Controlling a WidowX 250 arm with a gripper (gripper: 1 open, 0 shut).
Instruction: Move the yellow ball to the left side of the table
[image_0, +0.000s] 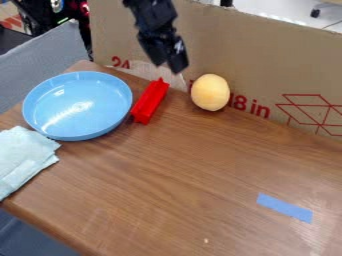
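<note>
The yellow ball (209, 92) is pale yellow-orange and egg-shaped. It rests on the brown wood-grain table (187, 180) near the back, against the cardboard wall. My black gripper (173, 65) hangs just left of the ball and slightly above it, between the ball and a red block (150, 100). Its jaws stand open with nothing between them. The gripper does not touch the ball.
A blue bowl (78, 106) sits at the left, with the red block beside its right rim. A pale cloth (20, 155) lies at the front left edge. A cardboard box wall (267, 60) with red print closes the back. Blue tape (283, 208) is stuck front right.
</note>
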